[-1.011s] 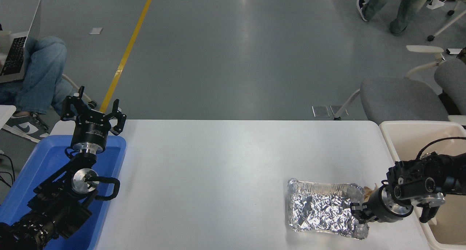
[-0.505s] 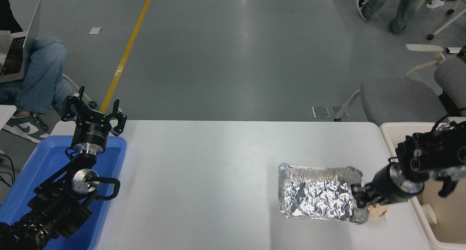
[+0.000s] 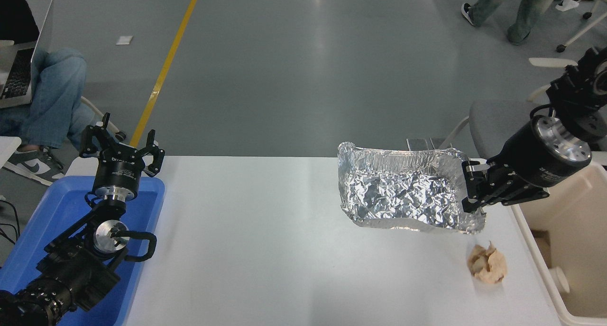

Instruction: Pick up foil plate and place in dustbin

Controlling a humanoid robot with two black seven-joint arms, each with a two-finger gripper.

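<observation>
The crinkled silver foil plate [image 3: 403,190] hangs in the air above the right half of the white table [image 3: 265,250], tilted toward me. My right gripper [image 3: 469,188] is shut on the plate's right rim, its arm coming in from the upper right. The cream dustbin [image 3: 569,250] stands at the table's right edge, just right of the gripper and lower. My left gripper [image 3: 122,148] is parked at the lower left over the blue tray, its fingers spread apart and holding nothing.
A crumpled tan paper ball [image 3: 487,264] lies on the table below the lifted plate, near the dustbin. A blue tray [image 3: 57,217] sits at the table's left end. A seated person [image 3: 52,93] is at far left, grey chairs [image 3: 517,126] behind the bin.
My right gripper has risen and swung up and back with the foil plate, lifting it off the table. The paper ball that was hidden beside the plate now lies uncovered.
</observation>
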